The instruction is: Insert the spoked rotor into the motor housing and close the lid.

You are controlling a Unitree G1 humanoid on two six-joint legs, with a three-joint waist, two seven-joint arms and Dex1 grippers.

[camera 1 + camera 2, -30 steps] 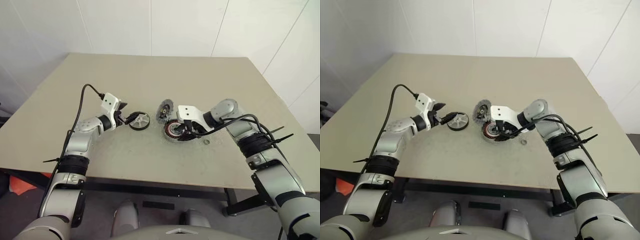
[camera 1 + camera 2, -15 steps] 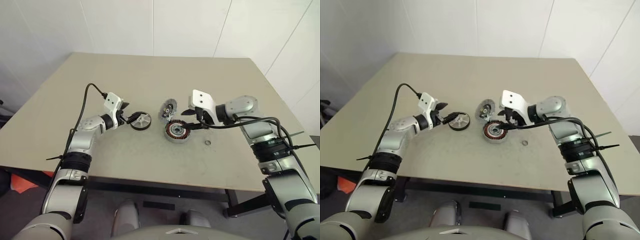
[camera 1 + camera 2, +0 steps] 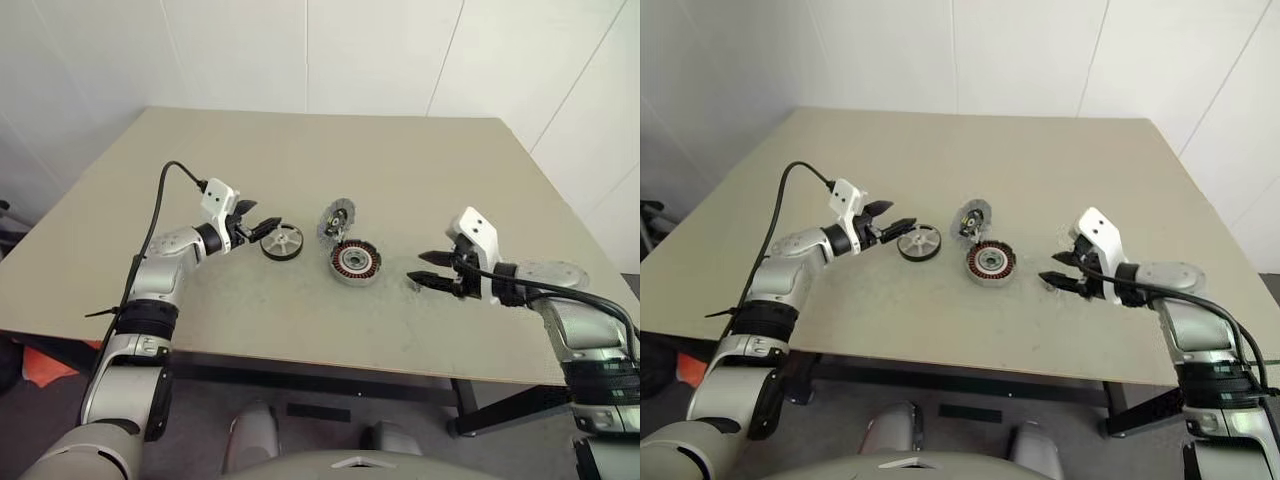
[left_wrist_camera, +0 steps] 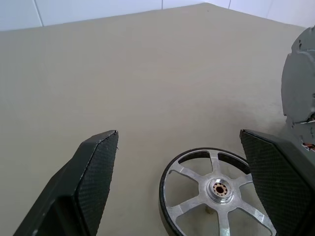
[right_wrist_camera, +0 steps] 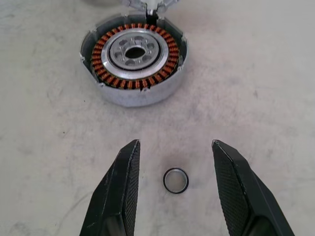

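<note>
Copper windings ring the housing [image 3: 356, 262], which sits flat on the beige tabletop [image 3: 400, 160] with its cup facing up and a silver hub inside it; take it as the landmark. Nearer the robot and to the housing's right, the right claw [image 3: 421, 270] hangs just above the tabletop, pointing back toward the housing. Its two fingers stand apart and hold nothing. In the right wrist view a tiny metal ring [image 5: 175, 180] lies on the tabletop between those fingers, touching neither, with the housing well beyond it. To the housing's left lies the rotor [image 3: 283, 242], flat, silver spokes up, black rim around them. The left claw [image 3: 262, 228] is at the rotor's left edge, spread wide and empty; the left wrist view shows one finger [image 4: 96, 169] clear of the rim on one side and the other covering part of it on the far side. Just behind the housing, the lid [image 3: 335, 217] stands tilted up on its edge, touching the housing's back rim.
</note>
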